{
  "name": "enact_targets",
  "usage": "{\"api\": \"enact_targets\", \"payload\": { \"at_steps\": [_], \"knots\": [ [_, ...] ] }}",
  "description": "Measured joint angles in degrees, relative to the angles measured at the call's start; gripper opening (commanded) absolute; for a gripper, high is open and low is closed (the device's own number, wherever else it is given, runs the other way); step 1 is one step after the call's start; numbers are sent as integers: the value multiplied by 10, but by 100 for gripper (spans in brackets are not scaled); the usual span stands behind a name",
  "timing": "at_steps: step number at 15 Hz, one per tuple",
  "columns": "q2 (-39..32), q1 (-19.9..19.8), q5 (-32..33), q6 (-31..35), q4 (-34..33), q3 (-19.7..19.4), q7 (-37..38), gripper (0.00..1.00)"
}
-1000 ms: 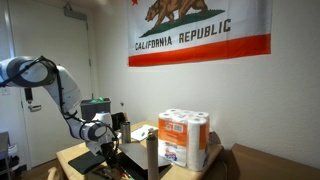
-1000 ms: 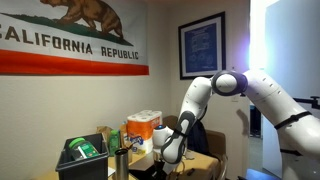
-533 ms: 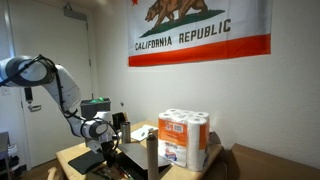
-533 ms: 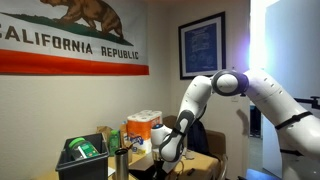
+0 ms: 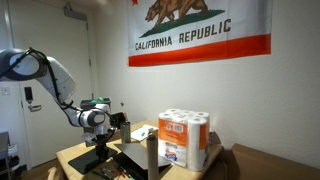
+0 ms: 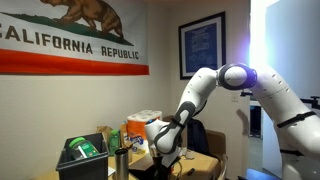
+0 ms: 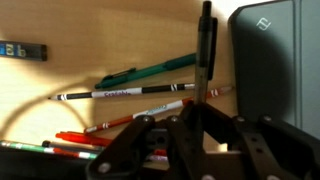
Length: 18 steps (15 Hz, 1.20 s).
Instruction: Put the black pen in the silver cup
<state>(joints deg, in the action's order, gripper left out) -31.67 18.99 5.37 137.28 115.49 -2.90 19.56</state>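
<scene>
In the wrist view the black pen (image 7: 204, 55) stands straight up out of my gripper (image 7: 190, 125), whose jaws are shut on its lower end. It hangs above the wooden table, clear of the other pens. In both exterior views the gripper (image 5: 103, 144) (image 6: 166, 150) is a little above the table, too small to show the pen. I cannot pick out the silver cup with certainty in any view.
Green (image 7: 150, 72), white (image 7: 120, 93) and red (image 7: 90, 135) pens lie on the table beside a dark flat case (image 7: 265, 60). A dark tall cylinder (image 5: 152, 155), a paper towel pack (image 5: 184, 138) and a bin with green contents (image 6: 82, 156) stand nearby.
The jaws have shut on the black pen, and the wrist has risen a little from the table.
</scene>
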Motion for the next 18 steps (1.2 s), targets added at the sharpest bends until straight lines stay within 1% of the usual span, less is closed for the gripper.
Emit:
{"api": "enact_targets", "payload": {
  "at_steps": [4,9,11,13,16,18],
  "knots": [
    [48,-6,-1,-56,-5,30,-7,3],
    [89,-35,-22,-124,-37,76,-84,3],
    [94,-48,-27,-143,-59,84,-112,3],
    [94,-59,-34,-146,-80,87,-142,3],
    [84,-83,-69,-148,-118,97,-206,3],
    [69,-96,-92,-174,-154,107,-247,3]
  ]
}}
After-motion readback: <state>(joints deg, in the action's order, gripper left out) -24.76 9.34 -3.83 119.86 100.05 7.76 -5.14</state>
